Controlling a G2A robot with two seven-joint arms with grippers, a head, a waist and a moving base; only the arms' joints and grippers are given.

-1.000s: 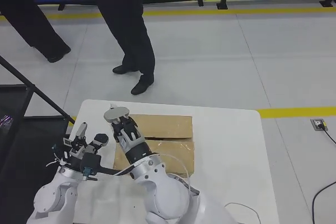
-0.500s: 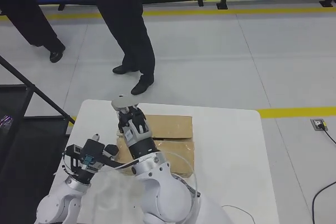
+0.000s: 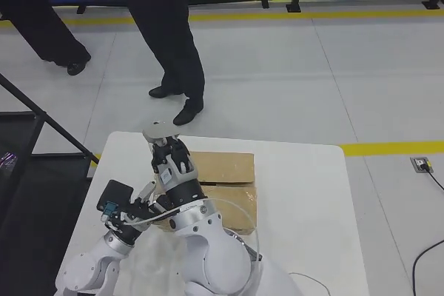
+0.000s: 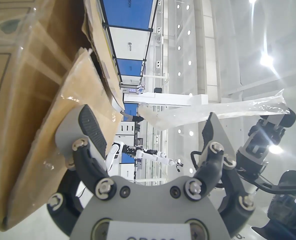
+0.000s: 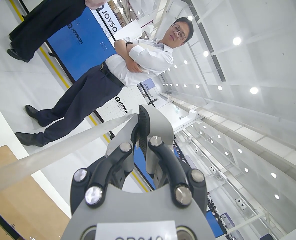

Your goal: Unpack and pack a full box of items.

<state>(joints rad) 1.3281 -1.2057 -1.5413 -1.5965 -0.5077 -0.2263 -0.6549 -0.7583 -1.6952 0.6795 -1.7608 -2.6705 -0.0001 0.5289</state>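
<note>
White table [image 3: 303, 192], far edge: cardboard box [image 3: 222, 167] mid-untaping, by my read. Right gripper [image 5: 139, 121] clamps tape strip [image 5: 62, 151]; left gripper [image 4: 149, 126] agape, empty. Next you peel strip clear.

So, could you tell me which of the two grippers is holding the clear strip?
The right gripper: it is shut on the clear strip, while the left gripper is open beside the cardboard box, with nothing between its fingers.

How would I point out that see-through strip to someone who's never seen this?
On the white table sits a brown cardboard box. Near its far edge the right gripper is shut on one end of the tape strip, which stretches towards the box. Unlike the matte cardboard, it is thin, glossy and see-through.
</note>
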